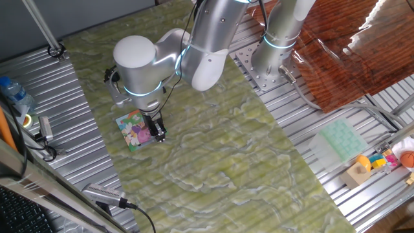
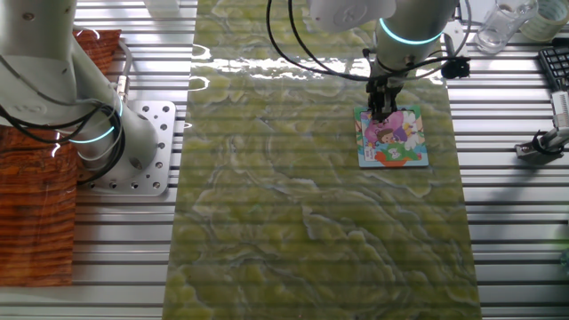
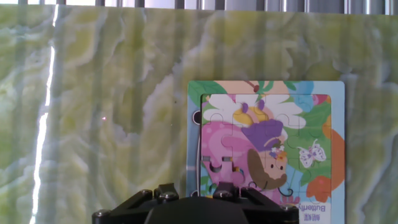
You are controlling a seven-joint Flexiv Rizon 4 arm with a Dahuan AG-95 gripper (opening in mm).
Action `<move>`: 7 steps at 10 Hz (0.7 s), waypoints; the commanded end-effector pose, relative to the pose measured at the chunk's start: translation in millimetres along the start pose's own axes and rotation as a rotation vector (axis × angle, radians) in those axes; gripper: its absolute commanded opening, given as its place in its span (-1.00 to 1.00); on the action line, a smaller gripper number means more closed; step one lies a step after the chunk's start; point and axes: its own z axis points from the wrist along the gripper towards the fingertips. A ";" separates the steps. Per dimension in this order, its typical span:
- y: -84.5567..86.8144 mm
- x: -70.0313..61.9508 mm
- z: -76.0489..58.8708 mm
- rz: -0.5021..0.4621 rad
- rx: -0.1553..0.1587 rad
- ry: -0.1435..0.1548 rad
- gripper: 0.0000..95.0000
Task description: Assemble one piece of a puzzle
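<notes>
Worktop: green marbled mat, metal slats on both sides.
Arm: bent down over the puzzle.
Puzzle: flat on the mat, one gap on its edge under the fingers.
Fingers: tips down on the puzzle's edge; the spread cannot be told, hidden in hand view.
Piece: not clearly seen; hidden at the fingertips, if there.

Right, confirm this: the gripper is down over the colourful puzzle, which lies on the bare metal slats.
Not quite. The gripper is down over the puzzle, but the puzzle lies on the green marbled mat, not on the metal slats, as the other fixed view shows.
</notes>
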 end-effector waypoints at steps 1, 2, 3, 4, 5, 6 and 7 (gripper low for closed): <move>1.0 -1.0 -0.1 -0.001 -0.006 0.000 -0.20; 1.5 -0.9 0.1 0.000 -0.007 0.000 -0.20; 1.8 -0.8 0.5 0.000 -0.007 0.000 -0.20; 2.0 -0.8 0.6 0.000 -0.007 0.000 -0.20; 2.9 -0.5 0.8 0.001 -0.007 0.000 -0.20; 4.0 -0.2 1.1 0.003 -0.006 0.000 -0.20; 6.0 0.4 1.7 0.005 -0.005 0.000 -0.20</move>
